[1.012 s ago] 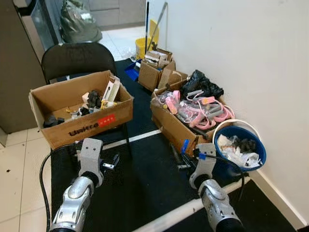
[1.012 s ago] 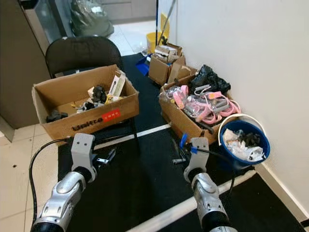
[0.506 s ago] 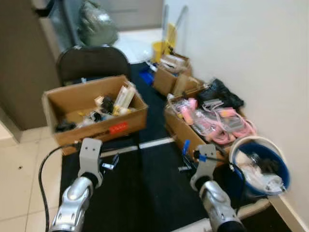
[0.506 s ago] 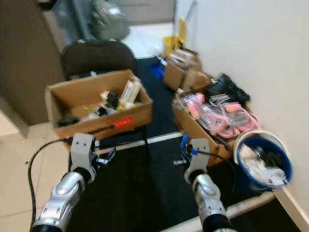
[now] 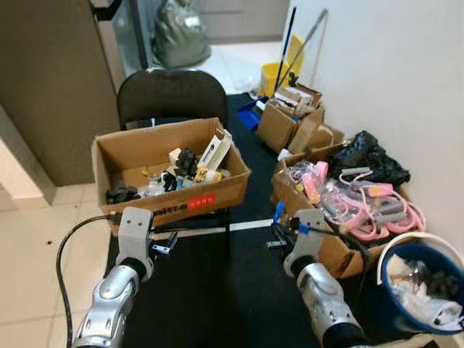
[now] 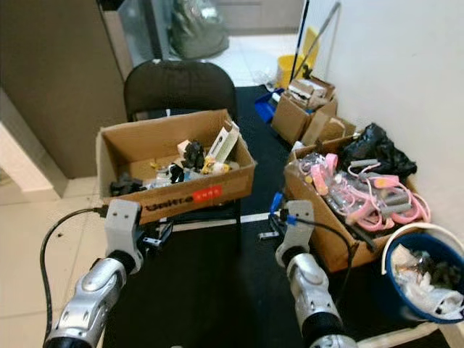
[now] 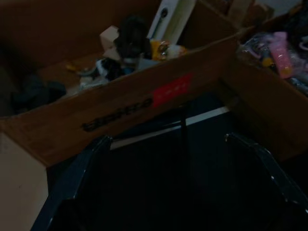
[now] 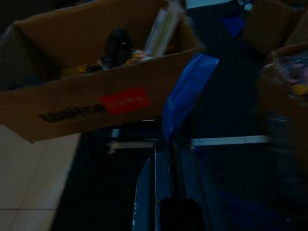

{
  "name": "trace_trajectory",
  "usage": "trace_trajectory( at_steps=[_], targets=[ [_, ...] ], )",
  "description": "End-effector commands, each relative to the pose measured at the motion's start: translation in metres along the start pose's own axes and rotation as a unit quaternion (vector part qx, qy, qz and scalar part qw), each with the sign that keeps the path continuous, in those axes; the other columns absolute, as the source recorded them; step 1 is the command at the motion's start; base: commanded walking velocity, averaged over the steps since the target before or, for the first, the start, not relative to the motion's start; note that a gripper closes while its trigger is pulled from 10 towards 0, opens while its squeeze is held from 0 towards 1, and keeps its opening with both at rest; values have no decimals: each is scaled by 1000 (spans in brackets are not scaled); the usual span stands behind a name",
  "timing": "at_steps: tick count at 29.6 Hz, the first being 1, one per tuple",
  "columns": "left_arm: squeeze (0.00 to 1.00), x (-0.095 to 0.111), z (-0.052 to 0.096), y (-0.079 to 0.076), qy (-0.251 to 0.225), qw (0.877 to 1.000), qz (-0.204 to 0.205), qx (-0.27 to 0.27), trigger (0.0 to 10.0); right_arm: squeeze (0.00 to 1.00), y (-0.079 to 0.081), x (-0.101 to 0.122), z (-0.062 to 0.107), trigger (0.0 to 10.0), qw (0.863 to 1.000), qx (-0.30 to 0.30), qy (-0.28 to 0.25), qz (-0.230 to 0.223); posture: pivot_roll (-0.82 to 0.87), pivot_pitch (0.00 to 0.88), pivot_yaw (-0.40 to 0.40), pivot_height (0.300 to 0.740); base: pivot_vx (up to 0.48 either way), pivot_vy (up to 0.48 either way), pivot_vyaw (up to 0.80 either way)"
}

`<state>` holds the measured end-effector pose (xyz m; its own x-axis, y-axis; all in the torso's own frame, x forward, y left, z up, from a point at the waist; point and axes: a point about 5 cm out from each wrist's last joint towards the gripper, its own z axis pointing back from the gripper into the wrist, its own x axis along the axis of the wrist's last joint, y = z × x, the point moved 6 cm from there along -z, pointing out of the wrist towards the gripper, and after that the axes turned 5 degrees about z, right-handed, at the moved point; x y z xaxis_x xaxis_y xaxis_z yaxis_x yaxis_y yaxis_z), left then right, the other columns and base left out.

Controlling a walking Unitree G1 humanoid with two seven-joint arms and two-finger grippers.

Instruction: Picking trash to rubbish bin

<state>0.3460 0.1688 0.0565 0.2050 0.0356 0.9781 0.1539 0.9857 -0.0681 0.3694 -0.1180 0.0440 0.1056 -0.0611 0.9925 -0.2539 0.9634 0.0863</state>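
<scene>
The rubbish bin is a blue bucket (image 5: 392, 305) with a white rim, low at the right by the wall, holding crumpled paper and dark scraps. A cardboard box (image 5: 210, 197) rests on a black chair (image 5: 172, 96) ahead; a white carton (image 5: 216, 148) and small dark bits lie in it. My left gripper (image 5: 164, 243) hangs open over the black mat, just short of the box; its fingers (image 7: 82, 171) stand wide apart and hold nothing. My right gripper (image 5: 278, 230) is shut near the mat, between the two boxes, with blue tape (image 8: 185, 91) on a finger.
A second cardboard box (image 5: 330, 246) with pink items stands against the right wall, a black bag (image 5: 371, 156) behind it. Smaller boxes (image 5: 286, 119), a yellow mop bucket (image 5: 274, 74) and a dark rubbish sack (image 5: 180, 38) stand farther back. A brown cabinet (image 5: 51, 87) rises at the left.
The whole picture has shifted: the camera has swung left, so the bucket now sits at the lower right edge and the box on the chair nearer the middle. Both arms have swung with the camera.
</scene>
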Motion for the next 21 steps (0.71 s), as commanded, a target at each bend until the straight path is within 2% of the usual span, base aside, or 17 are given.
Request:
trace_trajectory(
  at_steps=[1, 12, 16, 21],
  targets=[
    [0, -5, 3, 1, 10, 1000, 0, 0, 10000, 0, -3, -5, 4, 10000, 1000, -6, 7, -3, 45, 127, -3, 740, 281, 0, 0],
    [0, 5, 2, -3, 0, 1000, -6, -11, 10000, 0, -2, 0, 2, 10000, 1000, -3, -3, 0, 51, 106, -5, 740, 284, 0, 0],
    [0, 11, 0, -3, -7, 1000, -10, -16, 10000, 0, 4, 19, -6, 10000, 999, 1, -34, -7, 53, 104, -3, 740, 286, 0, 0],
    [0, 16, -2, -5, -13, 1000, -9, -19, 10000, 0, 5, 28, -10, 10000, 999, 0, -47, -6, 53, 102, -6, 740, 286, 0, 0]
  ],
)
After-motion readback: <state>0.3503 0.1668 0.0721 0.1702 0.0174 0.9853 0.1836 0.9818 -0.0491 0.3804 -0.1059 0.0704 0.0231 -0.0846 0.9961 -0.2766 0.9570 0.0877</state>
